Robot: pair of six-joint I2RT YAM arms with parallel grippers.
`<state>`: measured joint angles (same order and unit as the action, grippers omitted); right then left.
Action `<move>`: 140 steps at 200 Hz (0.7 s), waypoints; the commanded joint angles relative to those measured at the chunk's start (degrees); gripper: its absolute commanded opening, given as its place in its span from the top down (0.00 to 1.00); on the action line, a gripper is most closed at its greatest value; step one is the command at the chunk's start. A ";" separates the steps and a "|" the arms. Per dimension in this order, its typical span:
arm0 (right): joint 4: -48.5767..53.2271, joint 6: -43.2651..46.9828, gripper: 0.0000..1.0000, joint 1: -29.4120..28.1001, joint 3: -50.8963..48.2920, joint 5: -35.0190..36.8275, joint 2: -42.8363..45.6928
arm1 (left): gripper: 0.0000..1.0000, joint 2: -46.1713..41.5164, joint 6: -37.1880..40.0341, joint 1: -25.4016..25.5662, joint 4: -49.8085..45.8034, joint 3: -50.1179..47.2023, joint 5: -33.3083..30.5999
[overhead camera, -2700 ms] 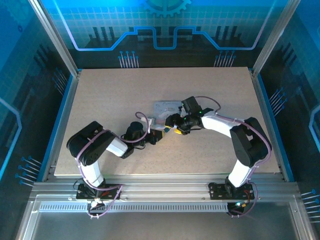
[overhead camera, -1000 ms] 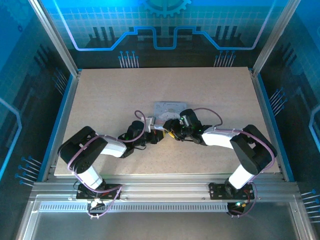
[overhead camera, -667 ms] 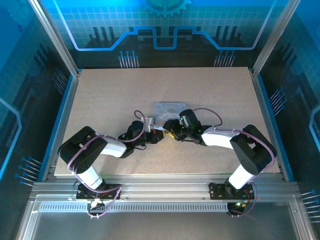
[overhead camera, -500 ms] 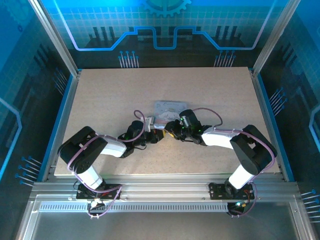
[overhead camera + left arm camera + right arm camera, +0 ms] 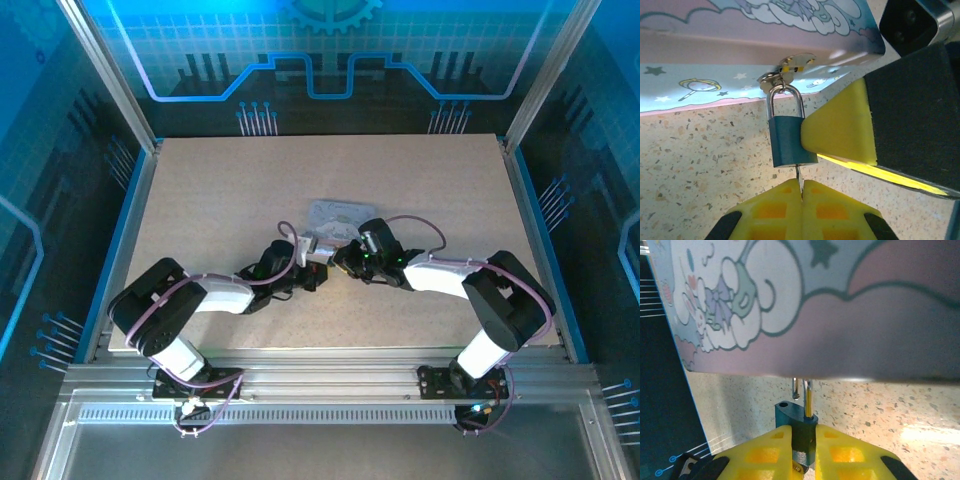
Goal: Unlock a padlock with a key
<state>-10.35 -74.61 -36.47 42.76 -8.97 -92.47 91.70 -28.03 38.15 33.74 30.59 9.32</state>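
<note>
We pinch the key in our clenched left gripper at the bottom edge of the left wrist view, its tip inside the padlock mid-frame. Our right gripper clamps the padlock body so it cannot swing from the tin.

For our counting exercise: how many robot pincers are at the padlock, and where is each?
2. The left pincer is below the padlock, shut on the key, whose tip is in the padlock's keyhole. The right pincer clamps the padlock's body from both sides.
</note>
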 commanded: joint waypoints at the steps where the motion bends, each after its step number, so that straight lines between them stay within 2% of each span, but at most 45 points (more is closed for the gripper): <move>1: 5.29 -1.01 0.92 -0.62 0.63 -1.05 -0.47 | 1.00 -2.55 7.83 2.37 -5.00 2.84 -0.06; 55: 5.48 -0.68 1.00 -0.61 0.65 -1.28 -0.26 | 1.00 -3.40 17.06 5.38 -11.66 5.18 -6.67; 95: 4.99 -0.15 1.00 -0.53 0.40 -1.55 0.00 | 1.00 -4.74 22.88 7.52 -14.12 5.23 -11.87; 124: 5.33 -0.78 1.00 -0.27 -0.17 -1.33 0.42 | 1.00 -5.60 22.72 7.41 -13.95 4.39 -12.61; 131: 5.16 -1.31 0.94 -0.14 -0.71 -1.10 0.74 | 1.00 -5.54 21.75 7.25 -13.81 4.31 -11.97; 140: 4.30 -2.20 0.81 -0.10 -1.79 -0.79 1.33 | 1.00 -5.41 20.02 6.90 -13.20 4.17 -10.83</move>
<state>-6.24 -75.18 -36.45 42.74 -9.61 -92.47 87.79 -7.66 44.84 19.75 34.33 -3.22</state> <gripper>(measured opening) 0.074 0.044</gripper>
